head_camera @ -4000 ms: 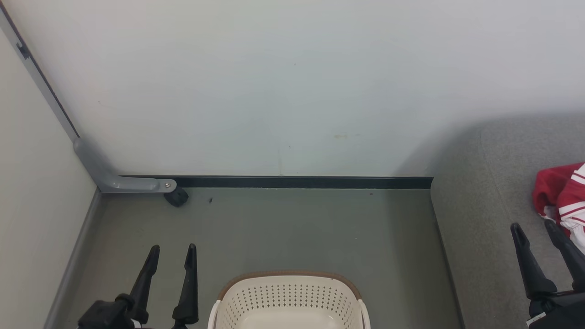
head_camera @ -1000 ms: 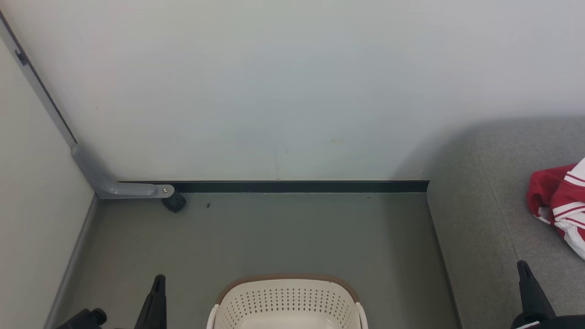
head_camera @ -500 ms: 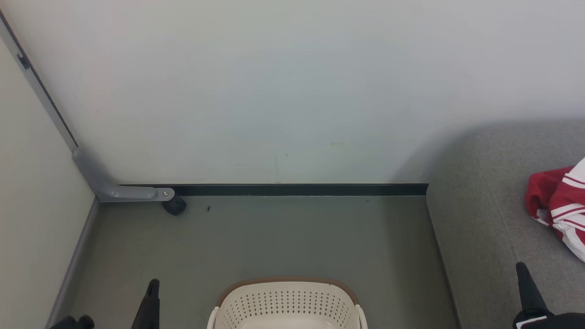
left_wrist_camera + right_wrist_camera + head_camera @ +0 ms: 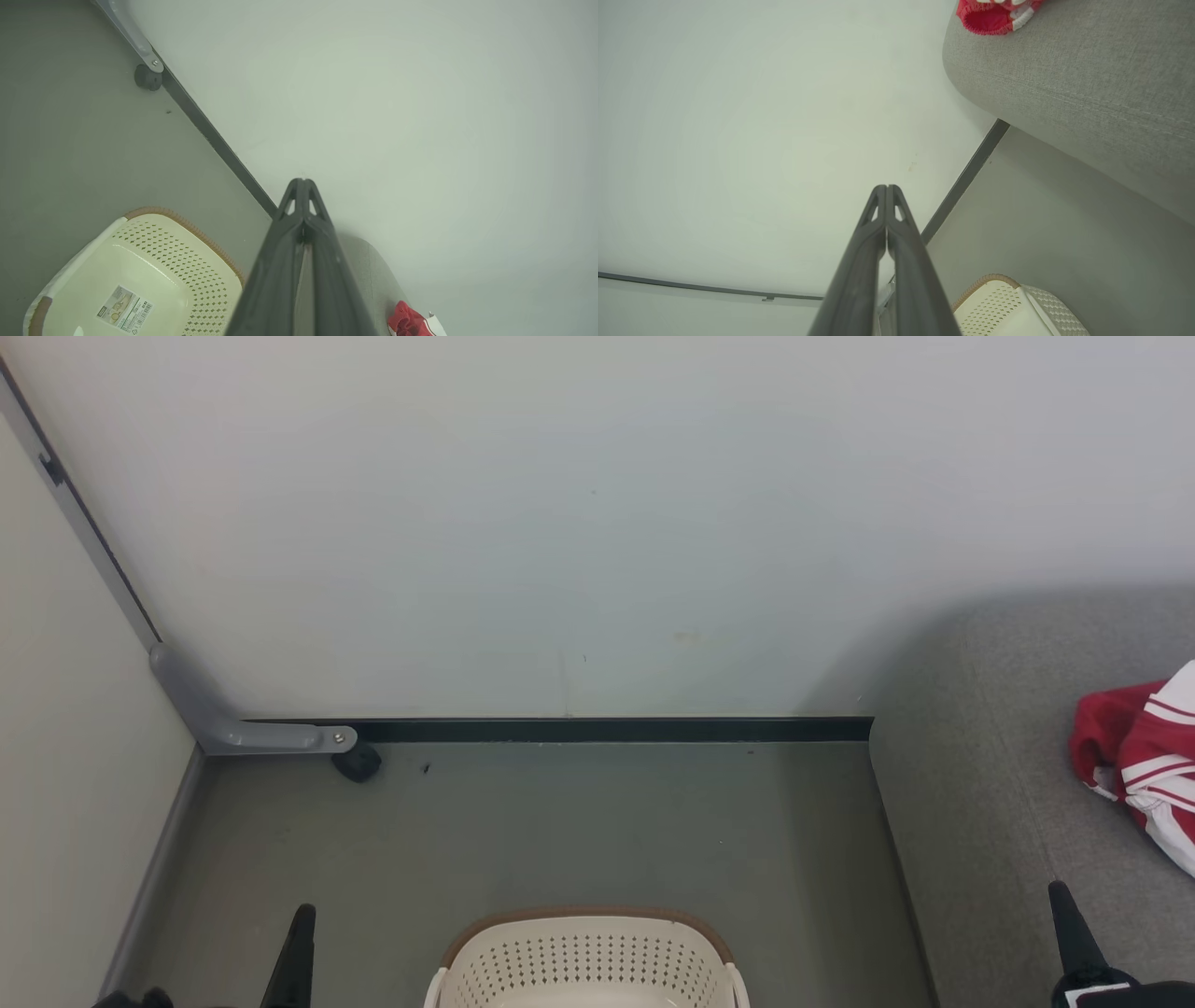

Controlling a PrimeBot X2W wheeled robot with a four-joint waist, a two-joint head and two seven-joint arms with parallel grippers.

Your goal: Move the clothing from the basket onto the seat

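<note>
Quick status from my end. Left gripper (image 4: 302, 183) sits just left of the basket (image 4: 163, 238), jaws pressed together on nothing. Right gripper (image 4: 886, 187) is out to the basket's right, jaws likewise together and empty, tips pointing up toward the wall (image 4: 597, 523).

The bit that matters: the clothing (image 4: 1134, 756) isn't under either set of jaws. It's well to the right of the basket, up on the seat (image 4: 980, 803). It's a bunched red-and-white heap running off the frame edge, so I can't call a long axis. It lies farther right than the right gripper and beyond its tips, so the right arm is clearly the nearer one. The left has the whole basket between it and the pile.

What I can see of the basket's inside is bare cream plastic, so my read is the job's not done yet, though its near end is cut off in the head view.

Only writing anywhere is a sticker label (image 4: 124, 310) on the basket floor: small picture, a barcode-looking strip, print too tiny to read. No brand I can make out.
</note>
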